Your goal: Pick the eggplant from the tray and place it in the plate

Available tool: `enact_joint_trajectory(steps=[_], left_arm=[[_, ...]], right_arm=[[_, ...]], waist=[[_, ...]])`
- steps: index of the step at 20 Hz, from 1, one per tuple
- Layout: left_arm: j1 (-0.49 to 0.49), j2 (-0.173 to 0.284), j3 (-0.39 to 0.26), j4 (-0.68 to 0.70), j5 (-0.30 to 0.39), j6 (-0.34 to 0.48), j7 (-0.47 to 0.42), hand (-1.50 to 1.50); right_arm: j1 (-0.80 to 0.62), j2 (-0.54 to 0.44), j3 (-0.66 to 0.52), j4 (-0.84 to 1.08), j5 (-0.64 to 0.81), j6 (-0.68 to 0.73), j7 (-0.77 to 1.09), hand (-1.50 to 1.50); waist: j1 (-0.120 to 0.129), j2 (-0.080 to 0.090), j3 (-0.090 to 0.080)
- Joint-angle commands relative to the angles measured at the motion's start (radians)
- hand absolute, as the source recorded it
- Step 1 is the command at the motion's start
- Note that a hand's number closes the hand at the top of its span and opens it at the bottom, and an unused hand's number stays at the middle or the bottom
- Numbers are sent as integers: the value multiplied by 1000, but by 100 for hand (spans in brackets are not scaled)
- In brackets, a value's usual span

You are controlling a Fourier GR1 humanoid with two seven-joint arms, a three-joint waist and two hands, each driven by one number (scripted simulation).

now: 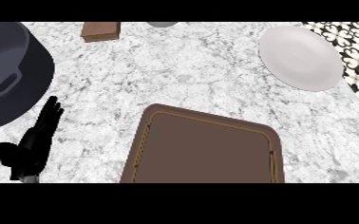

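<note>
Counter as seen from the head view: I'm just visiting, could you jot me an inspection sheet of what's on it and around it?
Surface: white-grey marble counter.
Job's things: brown tray near the lower edge, nothing visible on it; white plate at upper right, bare; eggplant not seen.
Clutter: small brown block at the top; dark round pan at left; grey object cut by the top edge.
Robot hands: left robot hand open, resting at lower left; right not in view.
Cables: nothing seen.
Surroundings: patterned tiles at upper right.

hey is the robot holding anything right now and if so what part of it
Nothing is held. The left hand rests open at the lower left, fingers up. The right hand is out of view, and the tray shows no eggplant.
</note>
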Motion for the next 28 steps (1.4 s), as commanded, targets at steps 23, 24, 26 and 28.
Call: enact_joint_trajectory(steps=[23, 24, 26, 28], left_arm=[[-102, -59, -82, -62, -80, -55, 96, 0], [-117, -37, -53, -52, -67, -71, 104, 0], [-113, -69, -66, 0, -93, -56, 42, 0], [-215, -110, -78, 60, -126, -12, 64, 0]], right_arm=[[60, -114, -334, 199, -121, -58, -580, 150], [58, -105, -340, 222, -114, -52, -624, 150], [6, -55, -311, 204, -98, -42, -545, 150], [-50, -43, -295, 211, -67, -45, -535, 150]], waist=[[179, 25, -10], [177, 26, -10], [178, 27, -10], [174, 29, -10]])
